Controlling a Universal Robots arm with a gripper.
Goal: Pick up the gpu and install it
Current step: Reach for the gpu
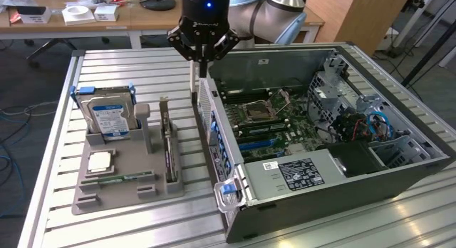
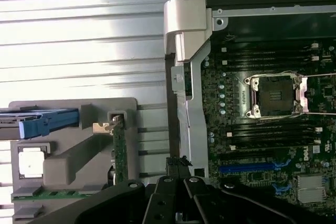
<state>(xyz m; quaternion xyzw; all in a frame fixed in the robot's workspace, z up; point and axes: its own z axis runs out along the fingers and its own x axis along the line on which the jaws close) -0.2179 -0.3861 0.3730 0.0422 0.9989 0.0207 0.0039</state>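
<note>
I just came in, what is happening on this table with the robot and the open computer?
A single robot arm is working on putting the gpu into the open computer case. At this moment the gripper hangs above the case's edge that faces the gray holder, shut and holding nothing. The gpu stands on its edge in that holder, not gripped, near a hard drive. No card sits in the slots of the motherboard yet.

We are seeing a black claw (image 1: 203, 60), a blue-and-white-labelled hard drive (image 1: 110, 119), a green motherboard (image 1: 281, 122) and a silvery ribbed counter (image 1: 135, 66).
</note>
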